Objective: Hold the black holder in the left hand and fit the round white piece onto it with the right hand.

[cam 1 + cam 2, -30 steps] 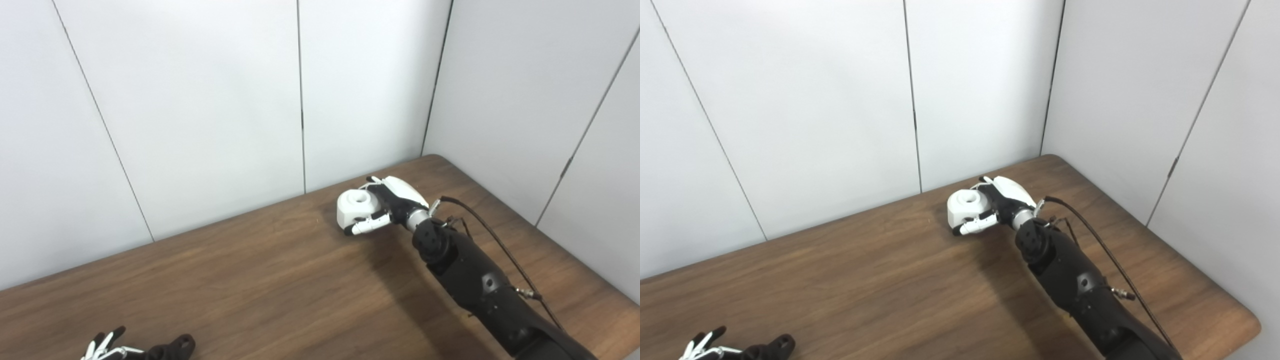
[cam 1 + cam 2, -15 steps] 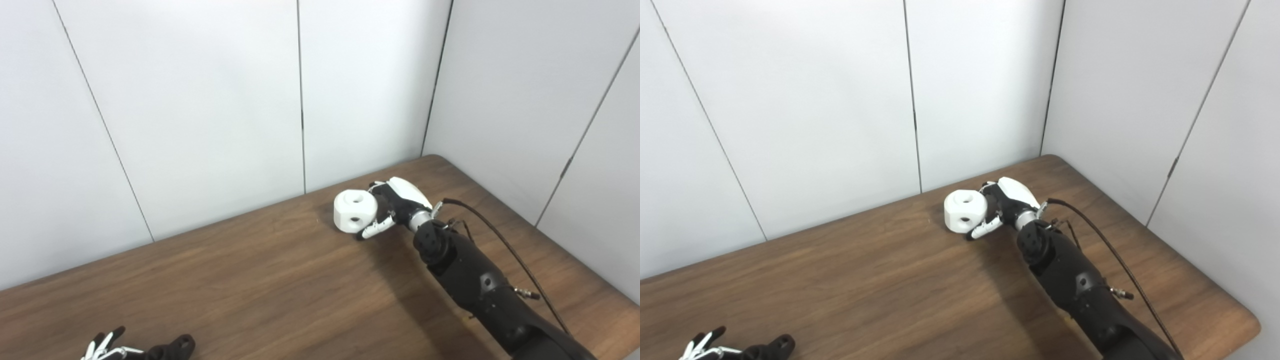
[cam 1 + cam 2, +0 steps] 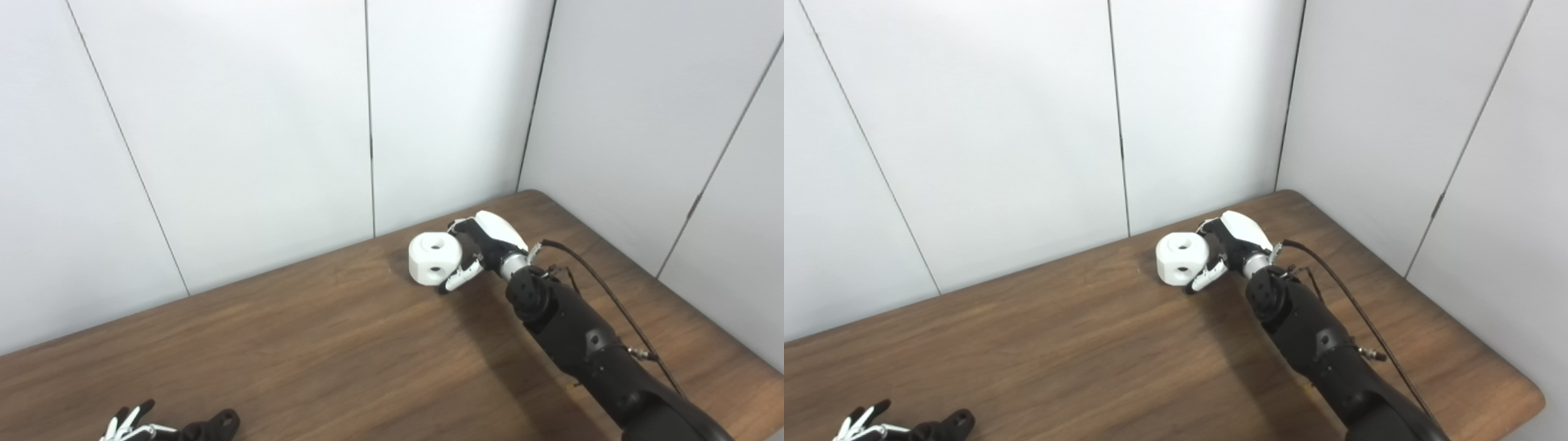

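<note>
Beside the open right hand at the table's (image 3: 343, 343) far side, the white piece has one hole facing up, another facing the camera. In the right eye view, the left hand (image 3: 860, 425) holds the black holder (image 3: 944, 426), its ring end pointing right.

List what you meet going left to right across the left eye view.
left hand → black holder → round white piece → right hand, all over the wooden table.
</note>
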`<move>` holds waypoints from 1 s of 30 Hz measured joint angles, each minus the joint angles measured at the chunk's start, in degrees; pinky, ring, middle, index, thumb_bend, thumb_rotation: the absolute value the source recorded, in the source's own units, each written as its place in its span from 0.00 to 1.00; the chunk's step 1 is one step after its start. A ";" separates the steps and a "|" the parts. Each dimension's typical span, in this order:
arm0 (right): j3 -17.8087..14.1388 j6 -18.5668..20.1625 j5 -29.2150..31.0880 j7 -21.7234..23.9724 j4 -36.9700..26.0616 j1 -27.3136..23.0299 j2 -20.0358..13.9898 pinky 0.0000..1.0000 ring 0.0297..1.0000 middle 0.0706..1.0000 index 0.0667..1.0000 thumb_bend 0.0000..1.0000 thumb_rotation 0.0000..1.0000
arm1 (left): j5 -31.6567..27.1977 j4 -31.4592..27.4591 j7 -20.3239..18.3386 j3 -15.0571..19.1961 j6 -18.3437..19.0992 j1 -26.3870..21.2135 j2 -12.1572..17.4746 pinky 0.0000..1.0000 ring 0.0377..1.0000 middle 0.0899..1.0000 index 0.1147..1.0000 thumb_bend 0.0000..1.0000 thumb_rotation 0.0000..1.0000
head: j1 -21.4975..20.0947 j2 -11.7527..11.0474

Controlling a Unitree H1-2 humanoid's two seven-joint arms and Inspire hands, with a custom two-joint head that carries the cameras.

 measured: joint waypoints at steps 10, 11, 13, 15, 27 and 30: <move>-0.34 -1.01 0.82 0.00 0.63 0.01 -0.02 0.98 0.93 0.84 0.44 0.51 0.13 | 0.00 0.24 0.09 0.02 -0.19 -0.11 -0.08 1.00 1.00 0.90 0.42 0.52 0.04 | -0.09 -0.09; -0.33 -1.01 0.81 0.05 0.63 0.01 -0.02 0.98 0.94 0.85 0.44 0.51 0.13 | 0.01 0.25 0.12 0.02 -0.20 -0.12 -0.08 1.00 1.00 0.90 0.42 0.52 0.04 | -0.17 -0.09; -0.33 -0.99 0.81 0.17 0.62 0.01 -0.04 0.99 0.94 0.86 0.44 0.51 0.13 | 0.00 0.28 0.13 0.02 -0.20 -0.16 -0.09 1.00 1.00 0.90 0.42 0.52 0.04 | -0.18 -0.09; -0.32 -0.99 0.80 0.24 0.61 0.01 -0.05 0.98 0.94 0.84 0.44 0.51 0.13 | -0.03 0.31 0.13 0.03 -0.20 -0.17 -0.10 1.00 1.00 0.90 0.42 0.52 0.04 | -0.09 -0.17; -0.58 0.22 2.55 2.82 -1.51 0.65 -0.10 0.87 0.91 0.85 0.44 0.51 0.13 | 0.20 0.73 0.11 -0.19 -0.19 -0.50 -0.06 1.00 1.00 0.90 0.42 0.52 0.04 | 1.32 0.88; -1.06 1.23 3.54 4.59 -3.49 0.94 -0.09 0.91 0.94 0.89 0.44 0.51 0.13 | 0.66 1.02 -0.02 -0.58 -0.02 -0.88 -0.02 1.00 1.00 0.90 0.42 0.52 0.04 | 3.34 1.84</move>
